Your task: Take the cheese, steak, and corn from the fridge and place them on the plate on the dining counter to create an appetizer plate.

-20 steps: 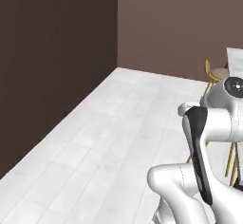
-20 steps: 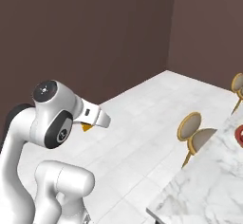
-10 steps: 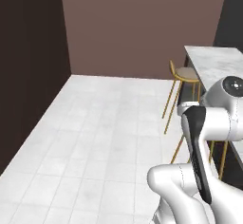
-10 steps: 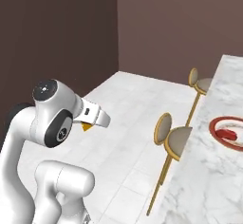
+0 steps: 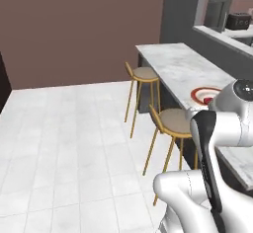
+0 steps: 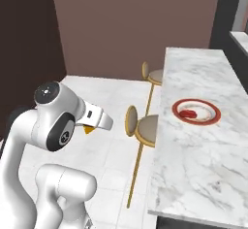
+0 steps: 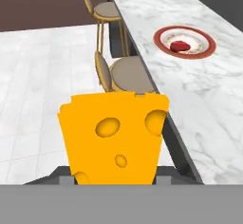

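Now carrying the cheese (image 7: 114, 137) toward the worktop (image 6: 203, 160), gripper (image 7: 114, 182) clenched on the wedge from above, held up off the floor and well short of the worktop's long edge for transport. Orange-yellow, flat-faced, pitted with round holes. Steak (image 7: 180, 45) already lying dark red on the plate (image 7: 166, 31), mid-worktop, near the stool-side edge. Stools (image 6: 144, 128) tucked alongside.
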